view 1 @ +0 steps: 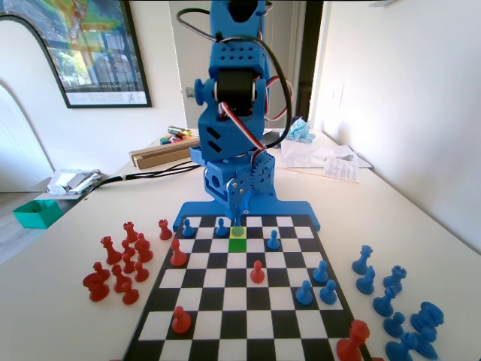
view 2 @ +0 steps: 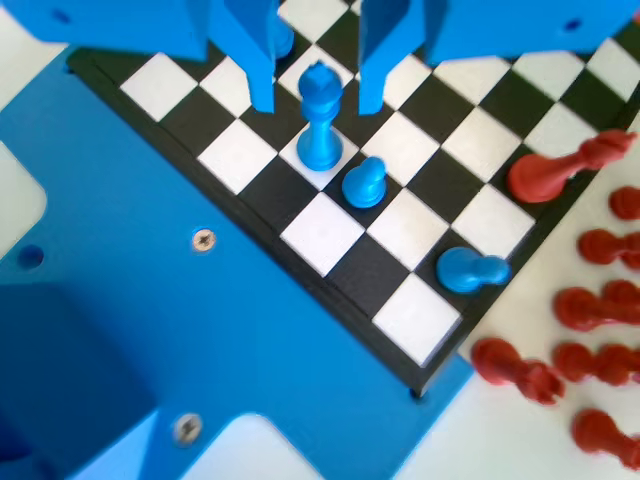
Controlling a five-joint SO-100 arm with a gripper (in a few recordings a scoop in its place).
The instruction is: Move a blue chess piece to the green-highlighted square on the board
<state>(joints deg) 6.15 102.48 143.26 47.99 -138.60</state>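
– Pincer (view 2: 318, 105) state, please: wide or narrow?
– Narrow. In the wrist view its two jaws hang down apart, with clear board (view 2: 250, 190) showing on the inner side of each.
– And the blue chess piece (view 2: 320, 120)?
– Upright between the jaws, about midway, touching neither. Its knob top reaches up to the level of the jaw tips, and its base sits on a white square of the board.
– Go across the board from the left, wrist view.
– Left jaw, the blue chess piece, right jaw. Just right of the piece's base a short blue pawn (view 2: 364, 182) stands on the next square. Further right, near the board's edge, is a second blue pawn (view 2: 472, 270); it is upright. At the board's right edge a large red piece (view 2: 565, 170) appears tilted, and beyond that edge a group of red pieces (view 2: 600, 300) sits on the table (view 2: 500, 440).
– Now the fixed view?
– Left of the board (view 1: 225, 301), captured red pieces (view 1: 120, 263) cluster on the table. At the board's far end the pincer (view 1: 240, 210) hangs low, just behind the green square (view 1: 237, 244). Right of the board stand spare blue pieces (view 1: 391, 301).
– Is the piece on the green square?
– No; the green square is empty in the fixed view.
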